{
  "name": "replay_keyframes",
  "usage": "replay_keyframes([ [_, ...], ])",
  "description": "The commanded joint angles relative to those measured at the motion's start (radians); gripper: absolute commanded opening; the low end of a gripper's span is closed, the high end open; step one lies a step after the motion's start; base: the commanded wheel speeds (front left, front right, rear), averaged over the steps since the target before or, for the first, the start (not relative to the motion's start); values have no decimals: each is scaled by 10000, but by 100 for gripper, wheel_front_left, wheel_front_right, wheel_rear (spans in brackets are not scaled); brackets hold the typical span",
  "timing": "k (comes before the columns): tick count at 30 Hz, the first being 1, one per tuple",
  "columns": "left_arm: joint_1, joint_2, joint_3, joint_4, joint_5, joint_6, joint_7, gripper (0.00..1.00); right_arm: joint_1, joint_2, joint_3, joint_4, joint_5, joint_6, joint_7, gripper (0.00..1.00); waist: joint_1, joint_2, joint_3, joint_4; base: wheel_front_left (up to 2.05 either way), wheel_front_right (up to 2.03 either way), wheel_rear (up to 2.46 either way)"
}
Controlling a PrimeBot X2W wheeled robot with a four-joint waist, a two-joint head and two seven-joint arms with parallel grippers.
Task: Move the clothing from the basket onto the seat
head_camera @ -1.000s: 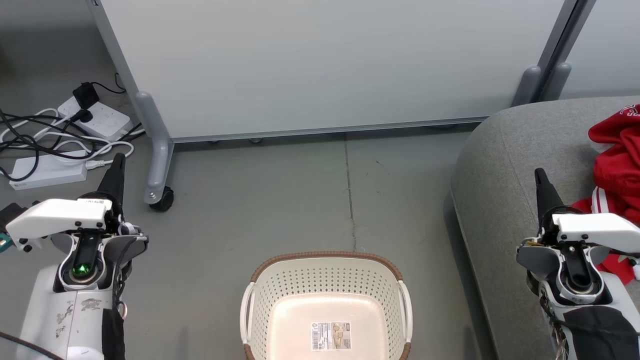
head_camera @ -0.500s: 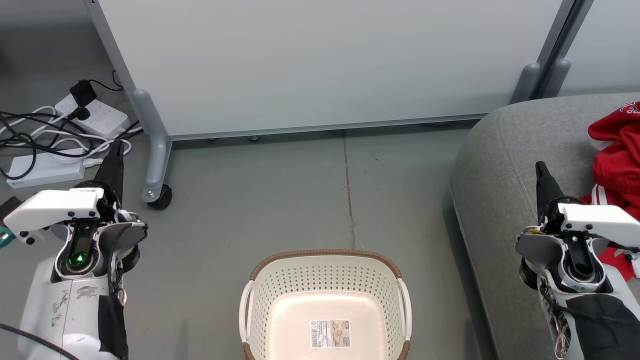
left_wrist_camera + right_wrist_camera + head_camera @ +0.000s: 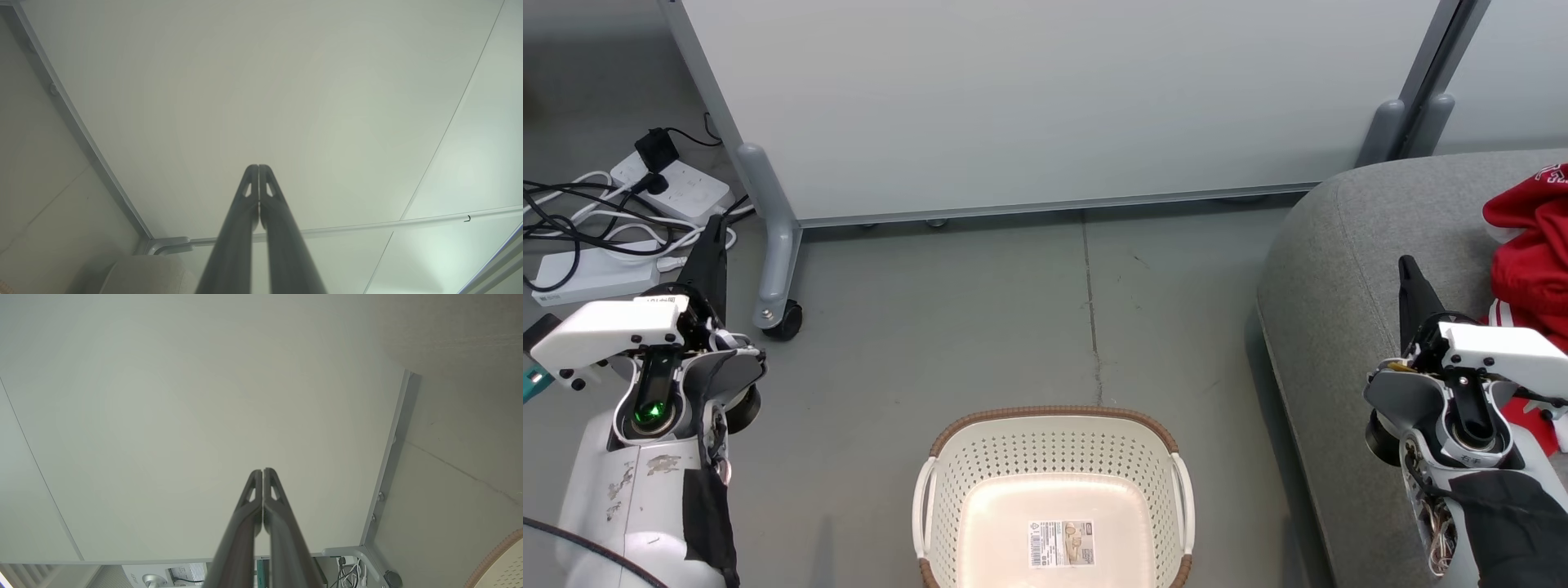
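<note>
Pale partition panel [image 3: 1045, 106] across twelve o'clock, its wheeled foot [image 3: 786, 318] at ten. Past that foot lie white power strips [image 3: 674, 189] in a tangle of cables [image 3: 572, 220]. A floor crack [image 3: 1092, 310] runs from the panel down to the basket [image 3: 1054, 420] at six.

On the basket's floor there's a label [image 3: 1061, 544] with a barcode, but the print is too small to read. The clothing [image 3: 1531, 245] is heaped on the seat [image 3: 1339, 269] at three o'clock. There is white lettering on the red fabric, cut off at the edge, so I can't read it.

My left gripper [image 3: 719, 224] is at eight o'clock, above the floor, tips toward the power strips. Its fingers [image 3: 269, 192] are pressed together, nothing between them. My right gripper [image 3: 1404, 265] is at four, over the seat just beside the clothing, fingers [image 3: 273, 494] closed tip to tip, holding nothing.
</note>
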Motion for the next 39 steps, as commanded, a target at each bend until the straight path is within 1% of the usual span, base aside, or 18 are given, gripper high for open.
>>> replay_keyframes([
  [1,-76,53,32,2,-28,-49,25,0,-39,-91,-1,19,56,21,-25,0,0,0,0,0,0,0,0],
  [39,-75,57,24,-2,-33,-49,22,0,-38,-91,2,16,52,22,-26,0,0,0,0,0,0,0,0],
])
